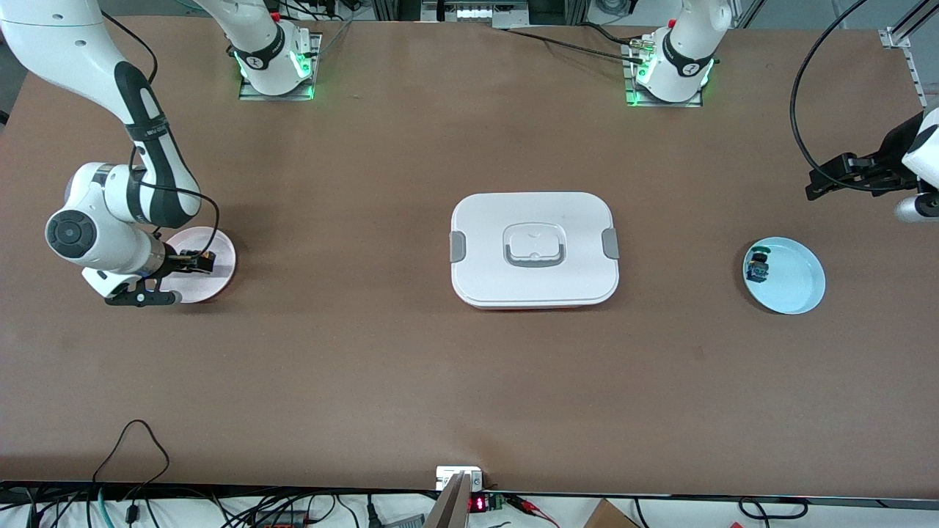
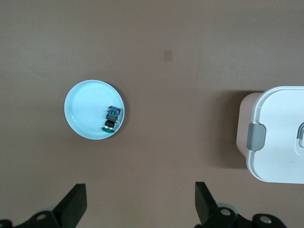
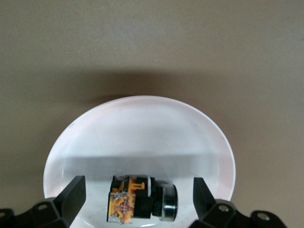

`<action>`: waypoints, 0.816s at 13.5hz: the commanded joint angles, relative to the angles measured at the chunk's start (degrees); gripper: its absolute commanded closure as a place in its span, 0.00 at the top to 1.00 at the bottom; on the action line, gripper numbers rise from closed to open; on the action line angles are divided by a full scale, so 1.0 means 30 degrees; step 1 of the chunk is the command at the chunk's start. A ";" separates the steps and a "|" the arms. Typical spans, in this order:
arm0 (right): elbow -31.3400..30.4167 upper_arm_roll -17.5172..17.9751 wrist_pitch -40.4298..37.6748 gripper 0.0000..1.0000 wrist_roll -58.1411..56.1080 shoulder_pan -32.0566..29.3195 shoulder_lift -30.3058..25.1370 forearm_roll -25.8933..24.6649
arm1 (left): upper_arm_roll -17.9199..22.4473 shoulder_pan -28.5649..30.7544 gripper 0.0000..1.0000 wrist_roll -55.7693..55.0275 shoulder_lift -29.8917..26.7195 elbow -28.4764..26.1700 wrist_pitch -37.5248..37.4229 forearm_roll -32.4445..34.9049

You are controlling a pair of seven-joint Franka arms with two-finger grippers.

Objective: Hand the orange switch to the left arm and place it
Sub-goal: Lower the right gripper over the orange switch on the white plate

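Orange switch (image 3: 140, 199): tiny, black body w/ an orange middle part and a round black-and-silver end, lying on its side in the pink plate (image 1: 224, 253) at the right arm's end of the table.

Right gripper (image 1: 192, 262) is low over that plate, fingers (image 3: 71, 194) spread apart, one on each side of the switch, not touching it as far as the wrist view shows.

White box (image 1: 534, 249) w/ grey side clips and a recessed handle sits mid-table, between the pink plate and the blue plate (image 1: 796, 282), right in the straight line from one to the other.

Blue plate is toward the left arm's end; a small blue-and-green part (image 1: 758, 267) lies in it near the rim on the box's side.

Left gripper (image 1: 843, 176) waits up in the air over bare table by that end, jaws apart, nothing in them; its wrist view looks down on blue plate and box corner.
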 commanded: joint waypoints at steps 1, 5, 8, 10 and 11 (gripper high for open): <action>-0.1338 0.0100 0.1652 1.00 -0.0209 -0.0184 -0.0196 -0.0284 | -0.0147 0.0004 1.00 0.0068 0.0231 0.0520 -0.0248 0.0673; -0.1926 0.0130 0.2038 1.00 -0.0180 -0.0214 -0.0225 -0.0284 | -0.0176 -0.0025 1.00 0.0068 0.0231 0.0520 -0.0248 0.0673; -0.2103 0.0100 0.1980 1.00 -0.0238 -0.0302 -0.0313 -0.0284 | -0.0176 0.0004 1.00 0.0068 0.0231 0.0520 -0.0248 0.0673; -0.2103 0.0100 0.1950 1.00 -0.0239 -0.0390 -0.0343 -0.0284 | -0.0205 0.0004 1.00 0.0068 0.0231 0.0520 -0.0277 0.0673; -0.2103 0.0129 0.1921 1.00 -0.0210 -0.0477 -0.0372 -0.0284 | -0.0176 0.0004 1.00 0.0068 0.0231 0.0520 -0.0278 0.0673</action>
